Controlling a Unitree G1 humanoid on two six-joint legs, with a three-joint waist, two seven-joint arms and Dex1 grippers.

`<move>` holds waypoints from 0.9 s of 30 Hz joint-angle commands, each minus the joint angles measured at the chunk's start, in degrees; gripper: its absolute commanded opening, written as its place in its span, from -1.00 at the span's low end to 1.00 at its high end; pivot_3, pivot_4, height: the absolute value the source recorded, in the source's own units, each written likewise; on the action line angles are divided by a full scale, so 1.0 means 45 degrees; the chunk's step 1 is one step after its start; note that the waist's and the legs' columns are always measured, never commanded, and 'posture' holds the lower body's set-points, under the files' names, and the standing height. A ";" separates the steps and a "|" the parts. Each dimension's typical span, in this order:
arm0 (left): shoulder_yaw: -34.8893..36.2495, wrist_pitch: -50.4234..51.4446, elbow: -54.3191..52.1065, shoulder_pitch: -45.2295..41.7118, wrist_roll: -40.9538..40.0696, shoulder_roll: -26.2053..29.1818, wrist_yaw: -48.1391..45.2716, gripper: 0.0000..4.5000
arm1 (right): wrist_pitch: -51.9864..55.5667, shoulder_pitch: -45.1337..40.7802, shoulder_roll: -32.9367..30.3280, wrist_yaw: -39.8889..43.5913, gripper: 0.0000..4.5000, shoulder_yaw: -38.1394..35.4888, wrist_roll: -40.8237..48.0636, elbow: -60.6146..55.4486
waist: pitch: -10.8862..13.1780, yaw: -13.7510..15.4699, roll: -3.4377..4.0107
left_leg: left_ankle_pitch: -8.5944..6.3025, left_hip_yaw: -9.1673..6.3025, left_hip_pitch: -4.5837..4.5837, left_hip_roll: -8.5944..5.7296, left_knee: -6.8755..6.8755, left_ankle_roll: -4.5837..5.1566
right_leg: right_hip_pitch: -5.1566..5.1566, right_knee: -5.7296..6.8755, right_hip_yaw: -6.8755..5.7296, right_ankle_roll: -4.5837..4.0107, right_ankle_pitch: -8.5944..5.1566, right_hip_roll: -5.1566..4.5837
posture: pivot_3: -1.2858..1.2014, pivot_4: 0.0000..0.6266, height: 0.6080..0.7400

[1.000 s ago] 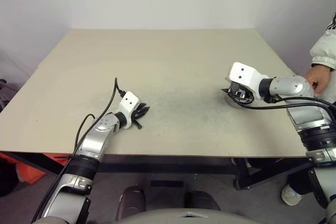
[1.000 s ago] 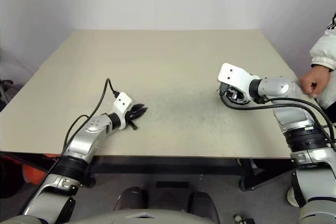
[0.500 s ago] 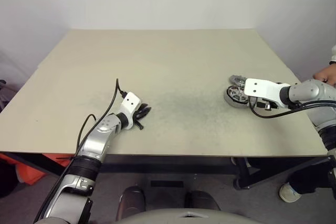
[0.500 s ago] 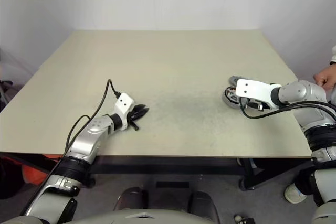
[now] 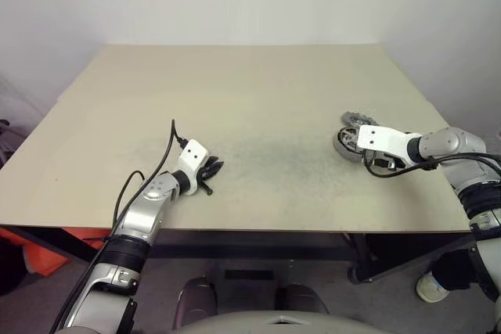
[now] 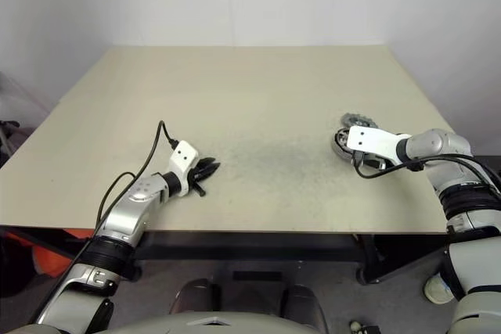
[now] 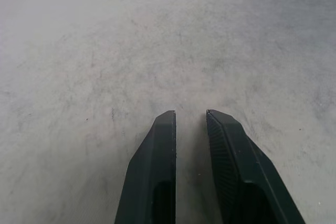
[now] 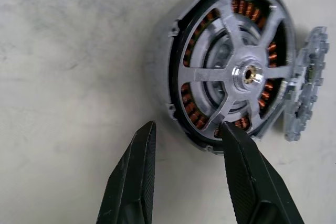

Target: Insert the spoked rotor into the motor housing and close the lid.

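Beige and bare apart from the parts, the bench [image 5: 250, 99] stands before a white wall. On its right side sits the motor housing [image 8: 181, 85] with the spoked rotor [image 8: 239, 74] lying inside it over the copper windings; the lid [image 8: 307, 90] leans against the housing's far rim. Reaching in from the right, forearm low and angled downward, the right end effector [image 8: 186, 132] hangs empty, fingers moderately apart beside the housing's edge. At the near left, the left end effector [image 7: 190, 116] rests low over the bench, fingers narrowly apart, holding nothing.
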 commanded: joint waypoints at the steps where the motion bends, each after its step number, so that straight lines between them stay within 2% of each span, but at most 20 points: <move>1: 0.0159 -0.0184 -0.0442 -0.0011 0.0025 0.0133 0.0038 -0.56 | -0.0183 -0.0531 -0.0081 -0.0069 -0.06 -0.0254 0.0075 -0.0393 | 0.0000 -0.0005 0.0000 | 0.0000 0.0000 0.0000 0.0000 0.0000 0.0000 | 0.0000 0.0000 0.0000 0.0000 0.0000 0.0000 | 0.03 -1.00 1.00; 10: 0.0106 -0.0182 -0.0489 -0.0012 0.0017 0.0140 -0.0006 -0.56 | 0.0123 -0.0440 -0.0393 0.0134 -0.06 -0.0566 0.0267 -0.1563 | 0.0001 -0.0027 0.0000 | 0.0000 0.0000 0.0004 0.0000 0.0005 0.0000 | -0.0002 0.0008 0.0005 0.0001 0.0000 0.0001 | 0.03 -1.00 1.00; 27: 0.0208 -0.0172 -0.0499 0.0059 0.0005 0.0263 0.0028 -0.56 | 0.0683 0.0576 0.0480 0.0458 -0.06 -0.0255 0.0341 -0.1805 | 0.0001 -0.0013 0.0003 | 0.0000 0.0000 0.0007 0.0000 0.0005 -0.0001 | -0.0002 0.0014 0.0005 0.0001 0.0000 -0.0002 | 0.03 -1.00 1.00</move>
